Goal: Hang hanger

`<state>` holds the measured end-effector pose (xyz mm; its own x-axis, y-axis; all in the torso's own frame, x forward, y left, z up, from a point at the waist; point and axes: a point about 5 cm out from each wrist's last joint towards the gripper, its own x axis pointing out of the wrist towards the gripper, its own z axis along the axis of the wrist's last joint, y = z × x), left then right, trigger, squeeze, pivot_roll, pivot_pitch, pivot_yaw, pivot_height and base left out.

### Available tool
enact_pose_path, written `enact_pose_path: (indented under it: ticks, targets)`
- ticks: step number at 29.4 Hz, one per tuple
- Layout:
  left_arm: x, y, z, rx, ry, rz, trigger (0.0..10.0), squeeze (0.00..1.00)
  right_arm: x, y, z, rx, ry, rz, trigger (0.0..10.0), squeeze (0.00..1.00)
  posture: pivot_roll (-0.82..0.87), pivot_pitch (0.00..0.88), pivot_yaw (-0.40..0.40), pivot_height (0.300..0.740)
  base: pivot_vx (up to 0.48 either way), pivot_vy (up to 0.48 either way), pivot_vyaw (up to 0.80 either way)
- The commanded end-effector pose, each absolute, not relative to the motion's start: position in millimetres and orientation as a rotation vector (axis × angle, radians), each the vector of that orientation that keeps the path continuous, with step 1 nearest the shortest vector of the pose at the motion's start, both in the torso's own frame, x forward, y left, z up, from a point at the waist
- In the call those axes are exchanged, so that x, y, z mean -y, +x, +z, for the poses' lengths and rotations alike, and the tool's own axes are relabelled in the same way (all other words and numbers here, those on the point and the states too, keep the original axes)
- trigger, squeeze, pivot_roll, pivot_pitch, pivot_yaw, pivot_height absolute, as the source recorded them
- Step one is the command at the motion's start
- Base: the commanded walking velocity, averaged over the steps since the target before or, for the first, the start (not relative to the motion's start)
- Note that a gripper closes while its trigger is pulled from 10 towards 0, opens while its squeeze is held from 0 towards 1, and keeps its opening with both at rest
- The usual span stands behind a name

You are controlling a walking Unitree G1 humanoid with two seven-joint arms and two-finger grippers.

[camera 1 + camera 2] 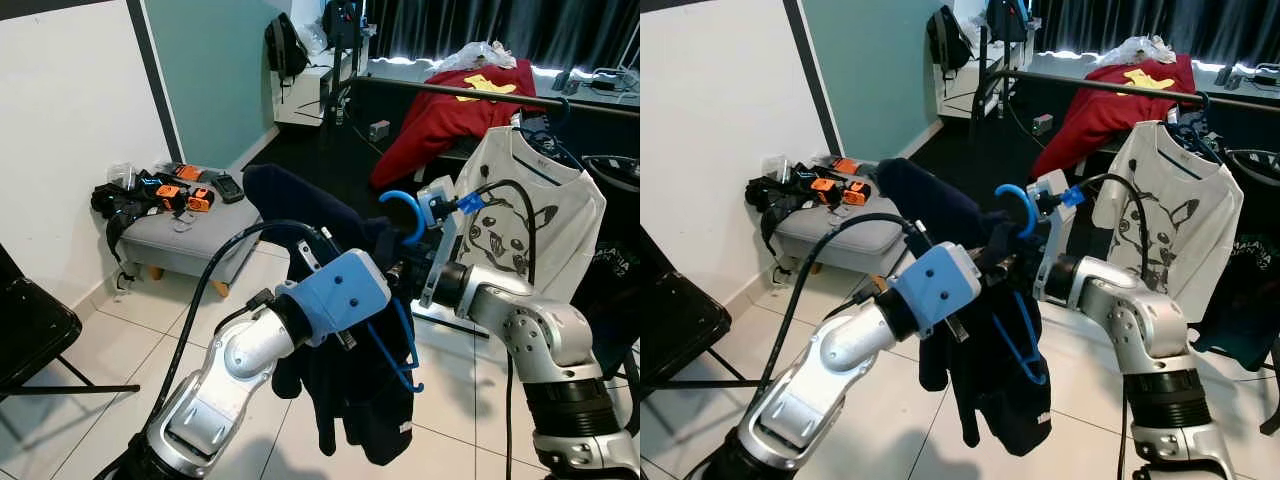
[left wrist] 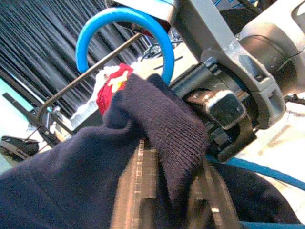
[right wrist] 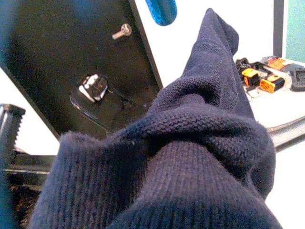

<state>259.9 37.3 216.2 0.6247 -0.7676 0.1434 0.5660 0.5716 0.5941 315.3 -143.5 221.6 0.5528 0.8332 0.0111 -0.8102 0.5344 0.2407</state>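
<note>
We see a blue plastic hanger point(image 1: 405, 300) carrying a dark navy knitted sweater point(image 1: 350, 390) held up between both arms at the centre of the head view, its curved blue hook point(image 1: 403, 212) rising at about twelve o'clock above the garment and not on any rail. The left end effector point(image 2: 174, 191) is closed on a fold of the navy knit, as the left wrist view shows the wool pinched between the two fingers point(image 2: 138, 191), with the blue hook arching just beyond it. The right end effector point(image 1: 400, 272) sits against the hanger's neck just below the hook, at about three o'clock from the sweater's collar; we cannot tell whether its fingers are open or closed, since knit fabric covers them in the right wrist view. The sweater's body hangs down towards six o'clock over the white tiled floor point(image 1: 120, 340). A dark metal clothes rail point(image 1: 480, 95) runs across at about one o'clock, well apart from the hook, with a white printed t-shirt point(image 1: 520, 215) hanging from it and a red garment point(image 1: 450, 115) behind it. At about ten o'clock a grey padded footstool point(image 1: 190, 245) holds black and orange gear point(image 1: 160, 190).
</note>
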Motion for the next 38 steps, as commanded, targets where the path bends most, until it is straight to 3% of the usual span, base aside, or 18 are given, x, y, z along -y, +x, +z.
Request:
enact_pose_path:
  ticks: [1, 11, 16, 18, 19, 28, 31, 33, 34, 35, 36, 38]
  targets:
    - [-39.4, 266.3, 187.9, 0.251, 0.541, -0.817, 10.0, 1.00, 138.8, 309.8, 252.5, 0.053, 0.237, 1.072, 10.0, 0.00, -0.06, 0.021, 0.007, 0.740, 0.000, 0.000, 0.00]
    - [-37.7, 261.8, 196.6, 0.285, 0.515, -0.852, 10.0, 1.00, 140.4, 306.8, 254.7, 0.060, 0.245, 1.106, 10.0, 0.00, -0.06, 0.022, 0.007, 0.740, 0.000, 0.000, 0.00]
    - [-51.7, 256.6, 197.6, 0.259, 0.583, -0.922, 10.0, 1.00, 147.6, 304.6, 255.1, 0.054, 0.232, 1.147, 10.0, 0.00, -0.05, 0.023, 0.005, 0.740, 0.000, 0.000, 0.00]
    - [-63.8, 254.3, 199.7, 0.233, 0.609, -0.949, 10.0, 1.00, 153.4, 302.8, 254.8, 0.046, 0.225, 1.174, 10.0, 0.00, -0.05, 0.024, 0.003, 0.740, 0.000, 0.000, 0.00]
    - [-89.7, 249.7, 205.9, 0.183, 0.646, -0.978, 10.0, 1.00, 165.6, 299.4, 255.1, 0.035, 0.220, 1.210, 10.0, 0.00, -0.05, 0.025, 0.000, 0.740, 0.000, 0.000, 0.00]
    - [-135.2, 231.9, 220.1, 0.085, 0.624, -1.039, 10.0, 1.00, 187.0, 297.0, 255.5, 0.047, 0.194, 1.215, 10.0, 0.00, -0.04, 0.018, -0.005, 0.740, 0.000, 0.000, 0.00]
    - [-171.4, 231.2, 257.1, 0.185, 0.626, -0.908, 10.0, 1.00, 196.1, 287.4, 241.4, -0.052, 0.107, 1.295, 10.0, 0.00, -0.04, 0.012, -0.010, 0.740, 0.000, 0.000, 0.00]
    - [-176.9, 231.6, 265.7, 0.214, 0.625, -0.876, 10.0, 1.00, 196.1, 284.2, 237.1, -0.083, 0.084, 1.323, 10.0, 0.00, -0.04, 0.012, -0.010, 0.740, 0.000, 0.000, 0.00]
    - [-178.3, 231.7, 272.4, 0.238, 0.610, -0.864, 10.0, 0.67, 194.0, 280.8, 231.9, -0.121, 0.049, 1.354, 10.0, 0.00, -0.04, 0.011, -0.010, 0.740, 0.000, 0.000, 0.00]
    - [-178.3, 231.7, 272.4, 0.238, 0.610, -0.864, 10.0, 0.67, 194.0, 280.8, 231.9, -0.121, 0.049, 1.354, 10.0, 0.00, -0.04, 0.011, -0.010, 0.740, 0.000, 0.000, 0.00]
    - [-178.3, 231.1, 276.2, 0.250, 0.597, -0.869, 10.0, 0.16, 190.8, 277.8, 226.7, -0.161, 0.009, 1.386, 10.0, 0.00, -0.04, 0.008, -0.012, 0.740, 0.000, 0.000, 0.00]
    - [-178.0, 230.3, 278.0, 0.249, 0.588, -0.880, 10.0, 0.16, 188.9, 276.2, 223.9, -0.183, -0.016, 1.405, 10.0, 0.00, -0.04, 0.008, -0.013, 0.740, 0.000, 0.000, 0.00]
